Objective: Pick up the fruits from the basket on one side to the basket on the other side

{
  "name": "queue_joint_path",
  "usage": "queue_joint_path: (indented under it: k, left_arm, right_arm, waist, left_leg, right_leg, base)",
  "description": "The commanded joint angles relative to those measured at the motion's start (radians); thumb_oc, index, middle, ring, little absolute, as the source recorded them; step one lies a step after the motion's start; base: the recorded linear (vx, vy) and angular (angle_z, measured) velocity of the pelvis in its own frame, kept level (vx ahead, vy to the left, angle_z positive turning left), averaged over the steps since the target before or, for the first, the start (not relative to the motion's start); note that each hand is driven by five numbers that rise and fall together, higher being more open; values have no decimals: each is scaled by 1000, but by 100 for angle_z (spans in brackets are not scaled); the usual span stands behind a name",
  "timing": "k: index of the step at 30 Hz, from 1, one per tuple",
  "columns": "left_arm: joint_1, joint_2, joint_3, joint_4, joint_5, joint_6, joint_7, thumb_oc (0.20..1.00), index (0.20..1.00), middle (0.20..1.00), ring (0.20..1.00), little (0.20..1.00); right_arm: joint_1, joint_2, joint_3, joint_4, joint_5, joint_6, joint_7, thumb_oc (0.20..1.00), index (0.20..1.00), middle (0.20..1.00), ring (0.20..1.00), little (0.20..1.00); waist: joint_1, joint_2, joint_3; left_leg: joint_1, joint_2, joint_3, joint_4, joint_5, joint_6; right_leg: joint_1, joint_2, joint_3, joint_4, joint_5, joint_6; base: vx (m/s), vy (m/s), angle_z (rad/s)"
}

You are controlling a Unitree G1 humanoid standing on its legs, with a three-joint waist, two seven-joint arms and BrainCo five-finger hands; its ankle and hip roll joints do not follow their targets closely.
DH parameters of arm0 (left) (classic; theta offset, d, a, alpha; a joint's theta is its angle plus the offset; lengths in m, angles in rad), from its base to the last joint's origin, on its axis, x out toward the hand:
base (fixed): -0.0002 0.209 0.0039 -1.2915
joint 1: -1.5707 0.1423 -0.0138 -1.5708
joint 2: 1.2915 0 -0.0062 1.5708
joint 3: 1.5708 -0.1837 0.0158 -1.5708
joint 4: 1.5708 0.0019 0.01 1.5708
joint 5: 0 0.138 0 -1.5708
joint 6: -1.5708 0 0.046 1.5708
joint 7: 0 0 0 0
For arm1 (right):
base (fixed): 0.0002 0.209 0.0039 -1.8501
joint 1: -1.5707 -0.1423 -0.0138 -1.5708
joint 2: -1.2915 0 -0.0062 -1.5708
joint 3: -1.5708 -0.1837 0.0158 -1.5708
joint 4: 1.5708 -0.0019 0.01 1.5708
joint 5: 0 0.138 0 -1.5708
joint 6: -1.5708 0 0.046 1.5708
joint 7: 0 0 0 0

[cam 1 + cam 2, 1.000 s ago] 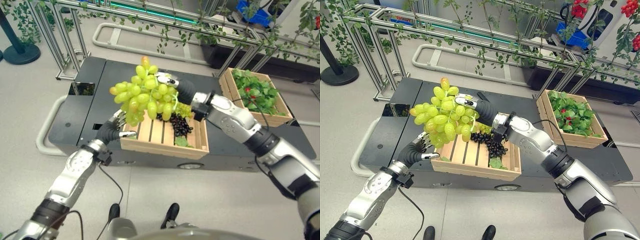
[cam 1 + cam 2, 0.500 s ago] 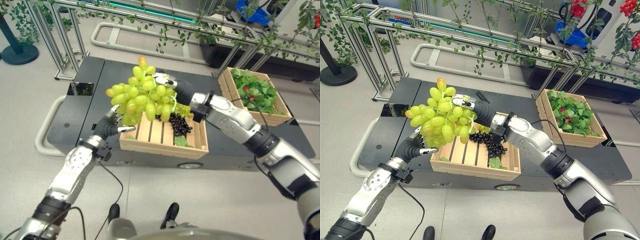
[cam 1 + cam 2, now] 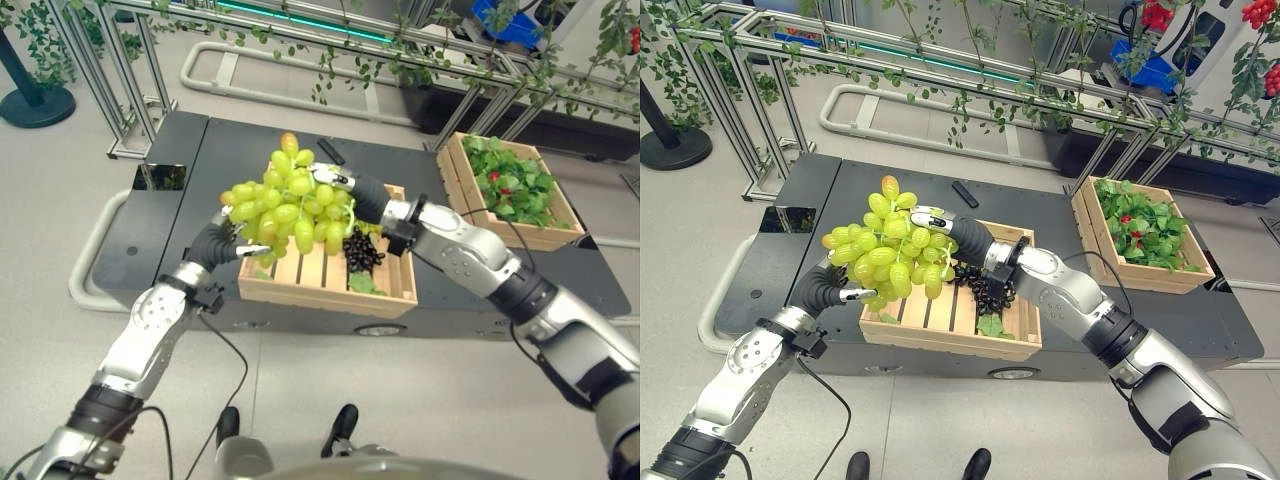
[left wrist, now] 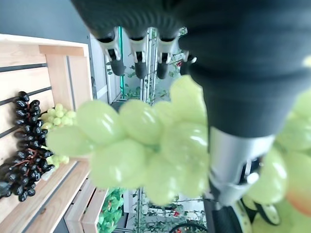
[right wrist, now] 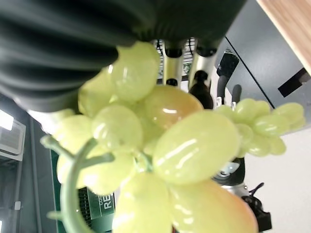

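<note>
I see my left arm coming up from about 7 o'clock, elbow bent, forearm angled toward the near wooden crate. My left hand sits at the crate's 9 o'clock corner, fingers reaching up under the big bunch of green grapes; its thumb pokes out level across the lower grapes. In its wrist view the fingers look fairly straight past the grapes, spread rather than clamped, cupping the bunch from below.

The green grapes hang in the air above the left half of the near wooden crate, off its slats. Inside the crate, a cluster of black grapes lies toward 3 o'clock, with a small green bunch beside it.

My right arm enters from 4 o'clock, stretched long across the crate. My right hand is at the top of the green bunch, fingers curled round its stem end, clamped on it.

Farther toward 2 o'clock on the dark tabletop, a second crate holds leafy greens and small red fruit.
</note>
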Motion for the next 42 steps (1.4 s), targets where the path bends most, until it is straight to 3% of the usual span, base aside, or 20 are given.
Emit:
queue_joint_path:
  k: [1, 16, 28, 41, 42]
  left_arm:
    - [-90, 37, -7, -53, 4, -73, -1, 1000, 1000, 1000, 1000, 1000]
    - [-139, 19, -72, -39, -5, -60, -15, 1000, 1000, 1000, 1000, 1000]
    - [-188, 60, -161, -28, -59, -34, -80, 1000, 1000, 1000, 1000, 1000]
    - [-186, 42, -158, -39, -68, -35, -78, 1000, 1000, 1000, 1000, 1000]
    - [-181, 40, -155, -38, -70, -33, -79, 200, 200, 200, 200, 200]
  right_arm:
    - [-52, 22, -13, -67, 6, -54, 17, 200, 200, 200, 200, 200]
    - [-82, 78, 37, -68, -9, -43, 23, 200, 200, 200, 200, 200]
    - [-99, 121, 65, -53, -7, -47, 26, 200, 200, 200, 200, 200]
    - [-89, 146, 52, -45, -2, -46, 26, 200, 200, 200, 200, 200]
    - [-85, 148, 48, -46, -1, -47, 25, 200, 200, 200, 200, 200]
  waist:
    - [17, 2, 0]
    - [11, 7, 5]
    - [-5, 8, -2]
    - [-10, 4, -7]
    - [-10, 3, -6]
  left_leg:
    - [-49, -49, -20, 21, 23, 50]
    - [-49, -51, -12, 31, 12, 57]
    - [-44, -50, -6, 30, 8, 58]
    - [-47, -52, -10, 26, 12, 60]
    - [-47, -52, -10, 26, 11, 61]
  right_leg:
    - [76, -61, -32, 64, -58, 131]
    - [67, -66, -10, 63, -52, 132]
    - [63, -64, 4, 62, -53, 131]
    - [61, -63, 3, 60, -52, 131]
    - [60, -63, 4, 60, -52, 130]
  base:
    - [0, 0, 0]
    - [0, 0, 0]
    - [4, 1, -4]
    - [1, 0, 0]
    - [0, 0, 0]
